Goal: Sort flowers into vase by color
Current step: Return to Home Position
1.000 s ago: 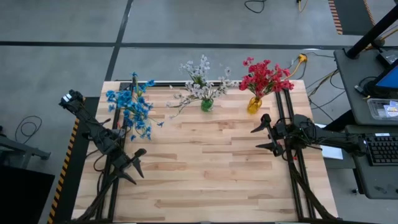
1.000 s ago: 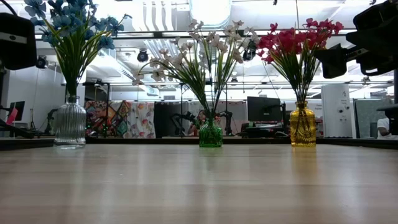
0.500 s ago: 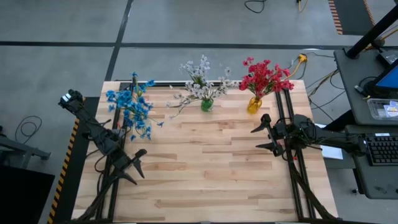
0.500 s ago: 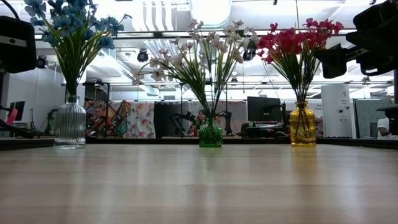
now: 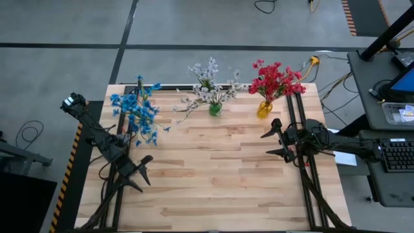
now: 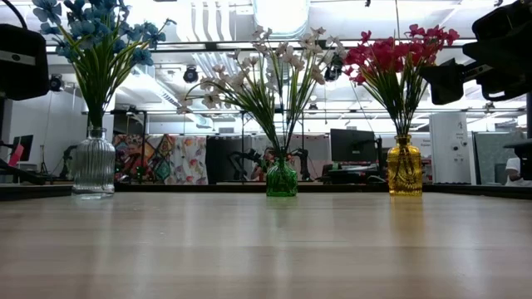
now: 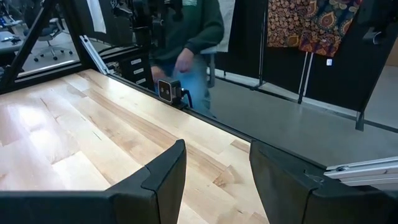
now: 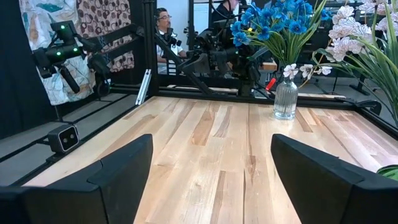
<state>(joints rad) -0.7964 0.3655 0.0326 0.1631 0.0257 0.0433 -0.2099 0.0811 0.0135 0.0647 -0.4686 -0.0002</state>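
Near the far edge of the surface, the blue flowers, white flowers and red flowers stand in vases. My left pincer and right pincer are spread, holding nothing. Going home, I should move slowly and bump no flowers.

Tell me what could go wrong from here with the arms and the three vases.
1. The blue flowers in the clear glass vase spread right beside the left arm; a swing there might brush them and tip it.
2. The yellow vase of red flowers stands near the open right gripper; a forward move may knock it.
3. The white flowers splay wide from the small green vase, so it looks top-heavy.
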